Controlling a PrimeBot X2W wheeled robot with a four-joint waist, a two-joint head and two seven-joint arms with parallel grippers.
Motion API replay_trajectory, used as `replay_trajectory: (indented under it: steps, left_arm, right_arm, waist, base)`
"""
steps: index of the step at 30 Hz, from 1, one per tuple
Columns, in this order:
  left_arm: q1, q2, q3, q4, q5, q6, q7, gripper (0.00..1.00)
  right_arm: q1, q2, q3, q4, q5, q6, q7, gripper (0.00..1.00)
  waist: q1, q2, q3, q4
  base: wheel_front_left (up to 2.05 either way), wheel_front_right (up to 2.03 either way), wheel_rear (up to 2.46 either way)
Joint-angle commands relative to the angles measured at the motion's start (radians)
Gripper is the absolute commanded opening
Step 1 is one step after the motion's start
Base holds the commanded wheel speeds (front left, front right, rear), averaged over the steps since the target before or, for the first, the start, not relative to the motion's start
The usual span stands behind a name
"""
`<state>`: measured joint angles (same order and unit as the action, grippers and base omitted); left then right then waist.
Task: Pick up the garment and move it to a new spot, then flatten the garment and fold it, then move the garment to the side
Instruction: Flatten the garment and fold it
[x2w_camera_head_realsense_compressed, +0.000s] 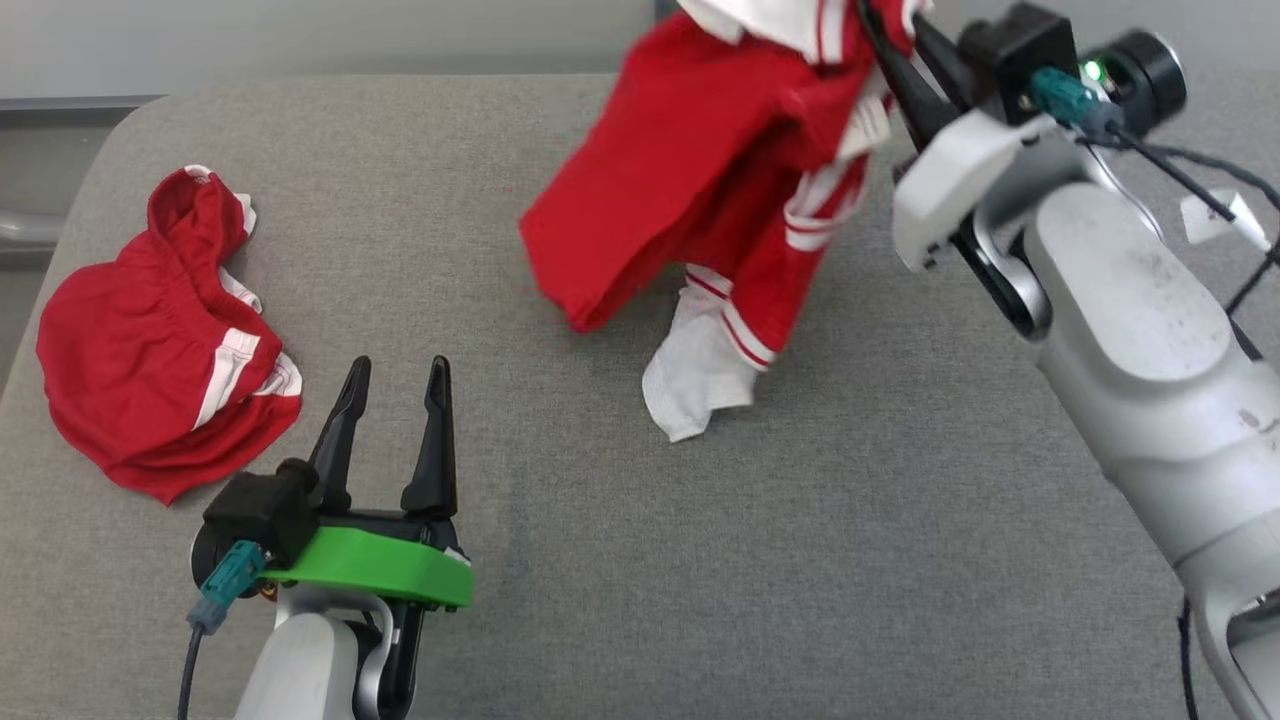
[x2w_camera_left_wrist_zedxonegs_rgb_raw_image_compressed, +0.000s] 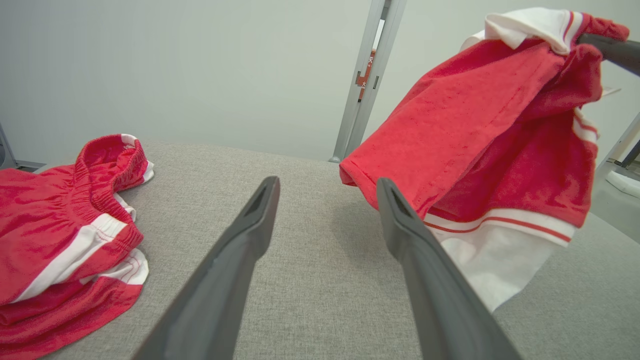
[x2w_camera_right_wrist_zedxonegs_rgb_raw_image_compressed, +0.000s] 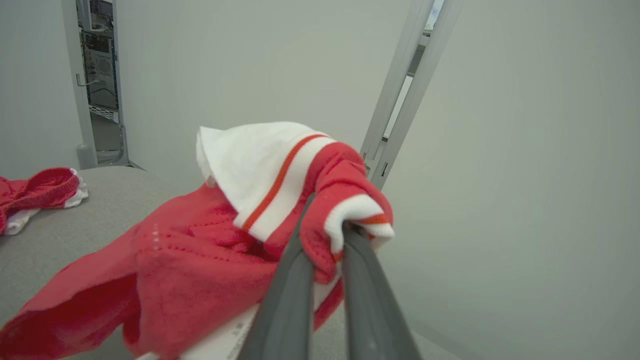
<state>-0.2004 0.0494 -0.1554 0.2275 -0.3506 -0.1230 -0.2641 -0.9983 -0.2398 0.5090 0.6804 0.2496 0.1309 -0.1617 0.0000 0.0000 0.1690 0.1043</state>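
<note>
- Toward the far right of the grey bench (x2w_camera_head_realsense_compressed: 700, 560), the red-and-white jersey (x2w_camera_head_realsense_compressed: 700, 180) hangs bunched from the right gripper (x2w_camera_right_wrist_zedxonegs_rgb_raw_image_compressed: 327, 225); its two dark fingers are pinched together on a fold of red cloth and white trim near the collar
- its long axis runs steeply, from the grip high at the far edge down and toward the near edge; the white sleeve end (x2w_camera_head_realsense_compressed: 690, 390) is its lowest part, at or just above the surface, and I cannot tell whether it touches
- the red hem (x2w_camera_head_realsense_compressed: 580, 290) swings out on the left of the hanging bundle, off the bench
- near the front left of the bench the left gripper (x2w_camera_head_realsense_compressed: 398, 365) rests low, fingers spread and holding nothing, pointing toward the far edge
- from that gripper the jersey lies ahead and to the right; in the left wrist view the hem corner (x2w_camera_left_wrist_zedxonegs_rgb_raw_image_compressed: 360, 175) sits just past the tip of the finger on that view's right
- judged from this, the left gripper is the free one and the nearer to the loose hem; it would need to go forward and right to take a second corner for flattening
- crumpled red shorts (x2w_camera_head_realsense_compressed: 150, 340) lie by the left edge, just beside the left gripper, apart from the jersey
</note>
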Motion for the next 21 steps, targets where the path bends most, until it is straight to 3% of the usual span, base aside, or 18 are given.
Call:
replay_trajectory:
  steps: [1, 6, 7, 8, 15, 21]
  left_arm:
    - [-0.013, 0.002, -0.003, -0.004, -0.001, 0.004, -0.001, 1.0]
    - [-0.022, 0.002, -0.005, -0.003, -0.002, 0.006, -0.001, 1.0]
    - [-0.023, 0.002, -0.002, -0.002, 0.0, 0.006, 0.0, 1.0]
    - [-0.023, 0.002, 0.001, -0.001, 0.0, 0.006, -0.001, 1.0]
    - [-0.008, 0.002, 0.017, -0.002, 0.007, 0.008, -0.001, 1.0]
    - [0.008, 0.002, 0.024, 0.001, 0.007, 0.008, 0.0, 1.0]
  right_arm:
    - [0.052, -0.03, -0.002, 0.03, 0.015, 0.0, 0.013, 0.0]
    - [0.189, -0.102, -0.038, 0.126, 0.05, 0.0, 0.041, 0.0]
    - [0.214, -0.112, -0.054, 0.148, 0.052, 0.0, 0.047, 0.46]
    - [0.233, -0.119, -0.073, 0.168, 0.057, 0.0, 0.054, 1.0]
    - [0.334, -0.13, -0.269, 0.266, 0.008, 0.0, 0.036, 1.0]
    - [0.412, -0.098, -0.404, 0.186, -0.075, 0.0, -0.024, 1.0]
  waist:
    - [0.0, 0.0, 0.008, -0.002]
    - [0.0, 0.0, 0.02, -0.011]
    - [0.0, 0.0, 0.021, -0.014]
    - [0.0, 0.0, 0.022, -0.017]
    - [0.0, 0.0, 0.006, -0.035]
    - [0.0, 0.0, -0.014, -0.051]
  base:
    - [0.0, 0.0, 0.0]
    - [0.0, 0.0, 0.0]
    - [0.0, 0.0, 0.0]
    - [0.0, 0.0, 0.0]
    - [0.0, 0.0, 0.0]
    - [0.0, 0.0, 0.0]
